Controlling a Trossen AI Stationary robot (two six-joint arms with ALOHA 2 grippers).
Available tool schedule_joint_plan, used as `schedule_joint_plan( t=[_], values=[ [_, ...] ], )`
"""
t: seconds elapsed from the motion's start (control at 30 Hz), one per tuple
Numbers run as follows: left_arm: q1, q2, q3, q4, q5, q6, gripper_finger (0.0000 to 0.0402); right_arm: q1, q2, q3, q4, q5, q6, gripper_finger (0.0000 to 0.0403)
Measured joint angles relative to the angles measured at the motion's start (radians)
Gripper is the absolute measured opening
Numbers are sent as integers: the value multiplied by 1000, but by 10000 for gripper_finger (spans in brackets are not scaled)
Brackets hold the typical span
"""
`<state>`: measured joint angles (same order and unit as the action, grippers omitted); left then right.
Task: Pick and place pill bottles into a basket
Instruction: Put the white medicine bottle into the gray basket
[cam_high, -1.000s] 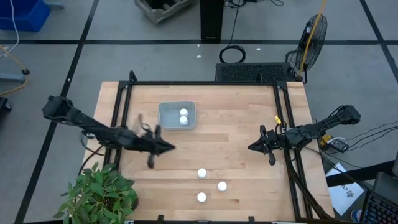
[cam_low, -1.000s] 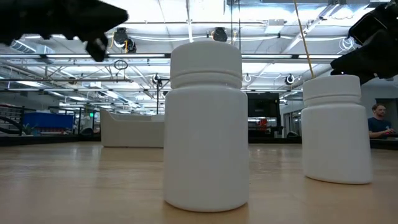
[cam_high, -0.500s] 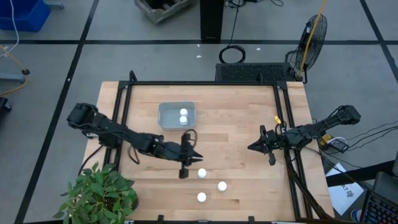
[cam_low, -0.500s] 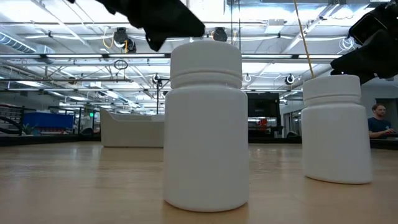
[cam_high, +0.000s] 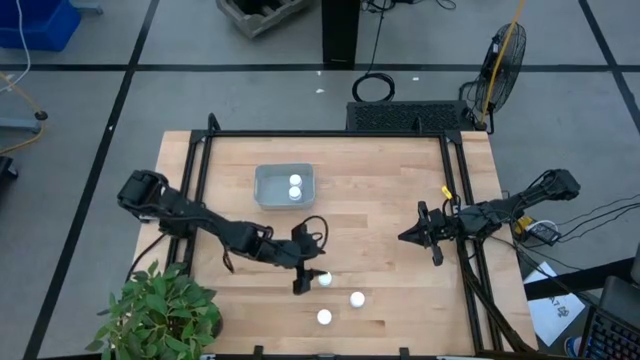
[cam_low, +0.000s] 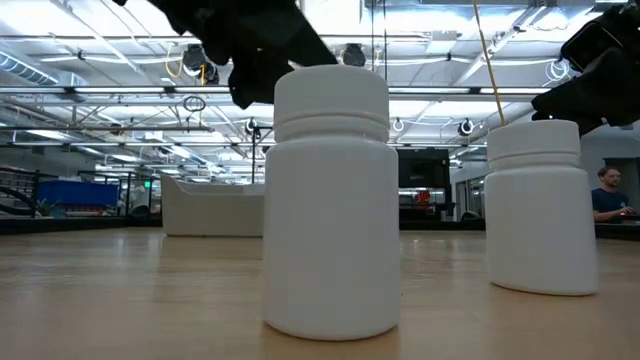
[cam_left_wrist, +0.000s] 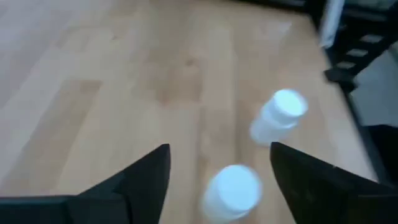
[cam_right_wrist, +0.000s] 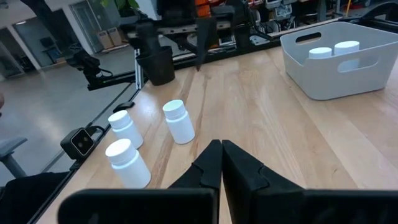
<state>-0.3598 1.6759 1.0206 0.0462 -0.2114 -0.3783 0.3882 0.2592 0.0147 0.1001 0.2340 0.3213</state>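
Observation:
The pale basket (cam_high: 285, 186) sits left of centre toward the far side, with two white pill bottles (cam_high: 295, 187) standing in it. Three more pill bottles stand on their bases near the table's near edge (cam_high: 324, 279) (cam_high: 357, 298) (cam_high: 324, 317). My left gripper (cam_high: 312, 272) is open at the farthest of these three. In the left wrist view that bottle (cam_left_wrist: 233, 193) appears between the spread fingers (cam_left_wrist: 149, 177), apart from both. My right gripper (cam_high: 408, 236) hovers shut at the table's right side, holding nothing.
A black frame rail (cam_high: 200, 190) runs along the table's left side and another along the right (cam_high: 462, 200). A potted plant (cam_high: 160, 315) stands at the near left corner. Bare wood lies between the basket and my right gripper.
My left gripper has swung from beside the basket toward the table's right and near edge, come down a little, and opened above and short of the farthest loose bottle. The bottles have stayed where they were.

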Motion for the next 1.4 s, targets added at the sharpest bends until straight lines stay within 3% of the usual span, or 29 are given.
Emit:
schedule_joint_plan(
  t=[0.23, 0.67, 1.1, 1.4],
  values=[
    [-50, 59, 0, -11, -51, -22, 314, 0, 0, 0, 0, 0, 0, 4],
    [-60, 171, 0, 75, -32, -58, 315, 0, 5, 0, 0, 0, 0, 4],
    [-61, 187, 0, 105, -30, -66, 314, 0, 5, 0, 0, 0, 0, 4],
    [-46, 205, 0, 104, -16, -71, 244, 0, 6, 0, 0, 0, 0, 4]
  ],
)
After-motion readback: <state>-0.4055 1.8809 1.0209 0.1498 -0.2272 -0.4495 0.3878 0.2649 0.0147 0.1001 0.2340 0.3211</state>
